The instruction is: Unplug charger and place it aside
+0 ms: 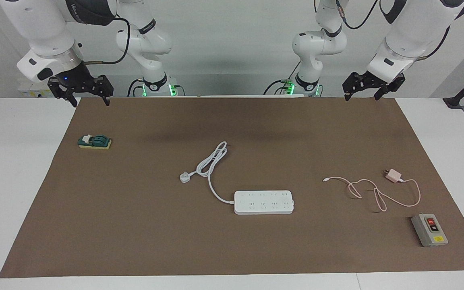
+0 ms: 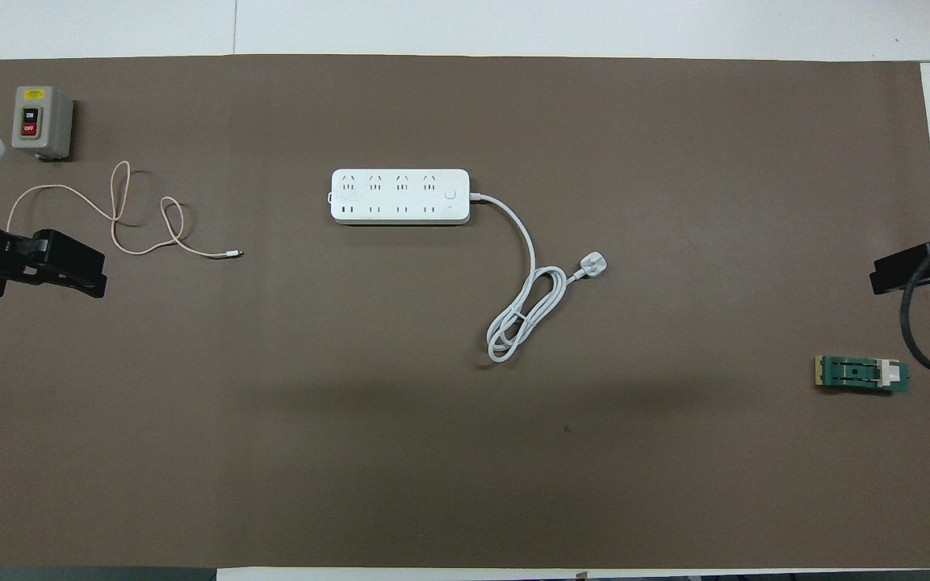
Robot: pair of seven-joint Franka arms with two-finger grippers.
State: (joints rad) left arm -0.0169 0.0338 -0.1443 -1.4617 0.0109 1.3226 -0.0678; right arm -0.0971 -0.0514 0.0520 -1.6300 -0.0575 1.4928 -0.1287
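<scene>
Nearest the facing camera we see the grey box [image 1: 429, 230] with its red and black buttons, sitting on the brown mat [image 1: 135, 225] at the left arm's end of the table, farther from the robots than everything else there.

Starting from the pincers: the left gripper [image 1: 363, 90] hangs in the air over the mat's left side, fingers spread apart and holding nothing. The right gripper [image 1: 89, 94] hangs likewise over the opposite side at the right arm's end, its fingers also parted and empty. Both arms wait, raised off the table.

Moving outward from the left gripper, we find the charger [image 1: 394, 175], a small pale pink cube, lying loose on the mat, not plugged into anything. Its thin pink cable [image 1: 371, 193] loops across the mat between the cube and the grey box, with its free end pointing toward the middle of the table. In the overhead view the left gripper covers the cube and only the cable [image 2: 122, 218] shows.

At the mat's centre lies the white power strip [image 1: 264, 201], well apart from the charger, all its sockets bare. Its thick white cord [image 1: 212, 165] coils toward the robots and ends in a white plug [image 1: 185, 177].

Near the right gripper, a small green switch block [image 1: 94, 141] rests on the mat.
</scene>
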